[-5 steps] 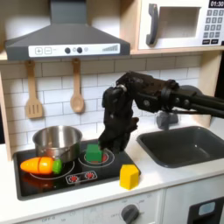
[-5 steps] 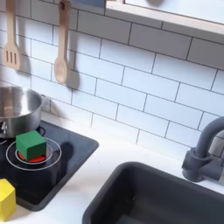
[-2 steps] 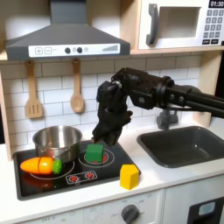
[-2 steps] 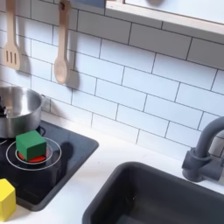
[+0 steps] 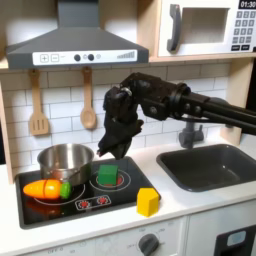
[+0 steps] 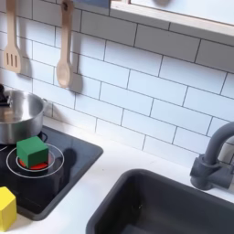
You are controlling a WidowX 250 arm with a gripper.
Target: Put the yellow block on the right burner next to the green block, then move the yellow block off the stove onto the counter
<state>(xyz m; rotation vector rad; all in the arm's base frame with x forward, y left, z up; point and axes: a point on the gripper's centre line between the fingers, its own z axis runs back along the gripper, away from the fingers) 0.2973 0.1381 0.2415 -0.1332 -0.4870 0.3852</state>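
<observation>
The green block (image 5: 107,175) sits on the stove's (image 5: 85,203) burner at the first exterior view's right, also seen as the green block (image 6: 32,152) on a red ring. The yellow block (image 5: 148,202) rests on the white counter (image 5: 185,203) just off the cooktop's front right corner; the yellow block (image 6: 5,208) is at the second exterior view's lower left edge. My gripper (image 5: 105,149) hangs above and behind the green block, near the pot, closed and holding nothing.
A steel pot (image 5: 65,160) stands at the stove's back left and a toy carrot (image 5: 47,188) lies on the left burner. The dark sink (image 5: 215,165) and faucet (image 6: 215,160) are to the right. A spatula (image 5: 38,105) and spoon (image 5: 88,100) hang on the tiled wall.
My arm has risen and swung left in the first exterior view, away from the yellow block toward the pot. Both blocks have stayed put.
</observation>
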